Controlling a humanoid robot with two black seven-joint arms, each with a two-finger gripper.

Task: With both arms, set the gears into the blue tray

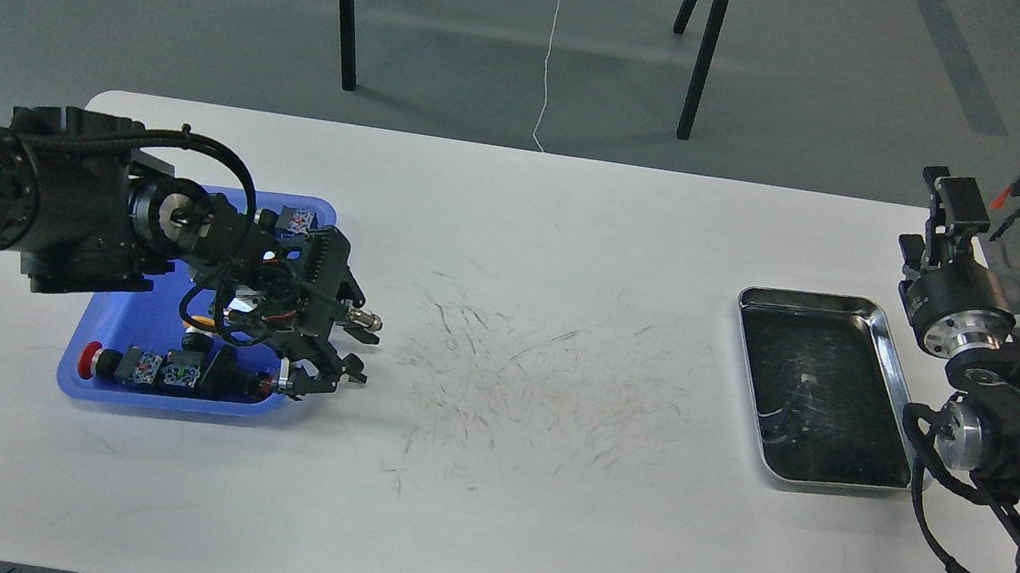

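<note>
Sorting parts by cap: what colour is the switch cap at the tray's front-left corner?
Red, clearest in the head view.

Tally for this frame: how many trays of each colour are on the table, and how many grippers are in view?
Blue tray: 1
Silver metal tray: 1
Grippers: 2, the left gripper at the blue tray's right edge and the right gripper raised past the silver metal tray's far right corner
Total: 4

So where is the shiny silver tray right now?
In the head view, the shiny silver metal tray sits on the right side of the white table, beside the black right arm and far from the bright-blue plastic tray on the left.
</note>
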